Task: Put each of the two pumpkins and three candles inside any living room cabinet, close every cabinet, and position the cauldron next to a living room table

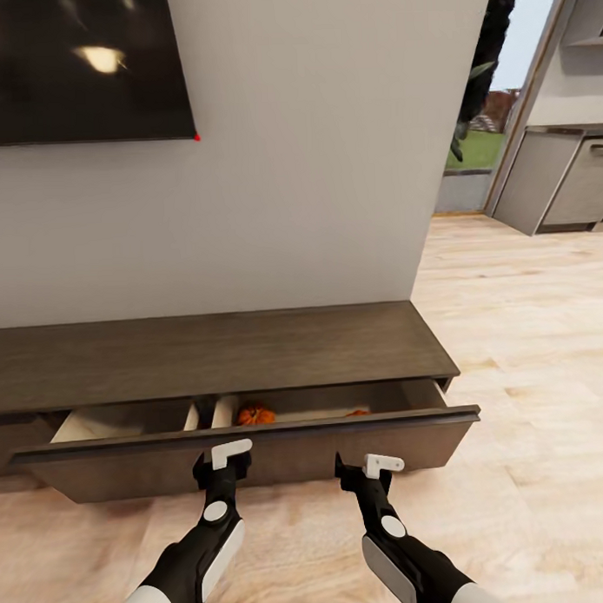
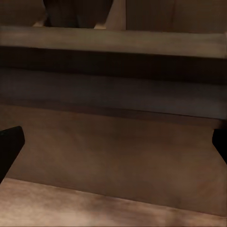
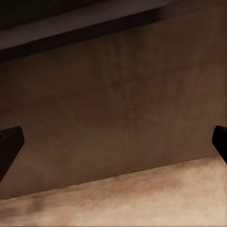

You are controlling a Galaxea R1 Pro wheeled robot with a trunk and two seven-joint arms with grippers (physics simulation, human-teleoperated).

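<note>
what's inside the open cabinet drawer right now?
In the drawer: one pumpkin, another orange bit to its right, pale shapes on the left. The drawer front hides everything lower.

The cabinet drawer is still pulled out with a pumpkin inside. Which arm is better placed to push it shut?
Probably left. The left gripper sits nearer the middle of the open drawer front; the right gripper is toward its right end. Both face the front, so pushing together also looks feasible.

Matt dark wood cabinet [image 1: 216, 352], pale wood-plank floor [image 1: 528, 328]
</note>
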